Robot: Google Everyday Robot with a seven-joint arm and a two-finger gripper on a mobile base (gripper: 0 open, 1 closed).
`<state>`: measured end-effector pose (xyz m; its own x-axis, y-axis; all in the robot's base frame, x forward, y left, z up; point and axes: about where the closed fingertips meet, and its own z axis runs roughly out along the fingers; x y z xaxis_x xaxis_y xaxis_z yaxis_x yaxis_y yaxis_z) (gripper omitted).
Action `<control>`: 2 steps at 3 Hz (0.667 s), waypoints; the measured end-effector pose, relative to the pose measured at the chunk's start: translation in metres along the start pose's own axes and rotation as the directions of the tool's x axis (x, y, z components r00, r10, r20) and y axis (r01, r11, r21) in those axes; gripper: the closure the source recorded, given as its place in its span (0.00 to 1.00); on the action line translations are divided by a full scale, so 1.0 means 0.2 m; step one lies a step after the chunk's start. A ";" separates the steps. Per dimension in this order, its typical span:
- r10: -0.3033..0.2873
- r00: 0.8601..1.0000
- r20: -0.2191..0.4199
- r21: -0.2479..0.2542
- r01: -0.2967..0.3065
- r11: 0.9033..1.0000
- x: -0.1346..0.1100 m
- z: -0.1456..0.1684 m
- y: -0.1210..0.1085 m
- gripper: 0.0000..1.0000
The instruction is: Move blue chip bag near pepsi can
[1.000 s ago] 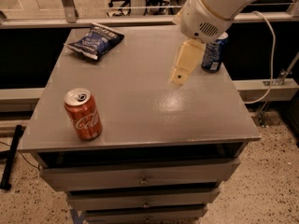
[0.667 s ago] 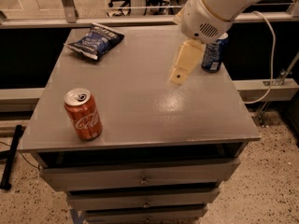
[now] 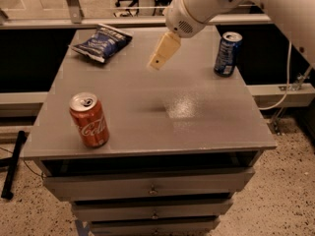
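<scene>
The grey tabletop (image 3: 206, 127) carries the blue chip bag (image 3: 102, 42) at its far-left corner, long axis eight-to-two. The hand (image 3: 157, 63) hovers mid-table, empty, its spread impossible to tell. The bag lies toward ten o'clock, the pepsi can (image 3: 227, 53) at three.

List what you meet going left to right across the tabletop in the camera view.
blue chip bag at the far left → tool, hovering over the table's middle → pepsi can at the far right. The red Coca-Cola can shares the bag's left-right span, so it is left out.
</scene>
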<state>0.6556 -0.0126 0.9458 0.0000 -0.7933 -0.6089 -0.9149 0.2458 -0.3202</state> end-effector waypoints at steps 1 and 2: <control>-0.004 0.995 0.102 0.037 0.001 0.999 -0.17 0.27 -0.24 0.00; -0.005 0.987 0.163 0.061 -0.005 0.998 -0.31 0.55 -0.40 0.00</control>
<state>0.7728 0.0781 0.9291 0.0709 -0.6929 -0.7176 -0.8886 0.2829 -0.3610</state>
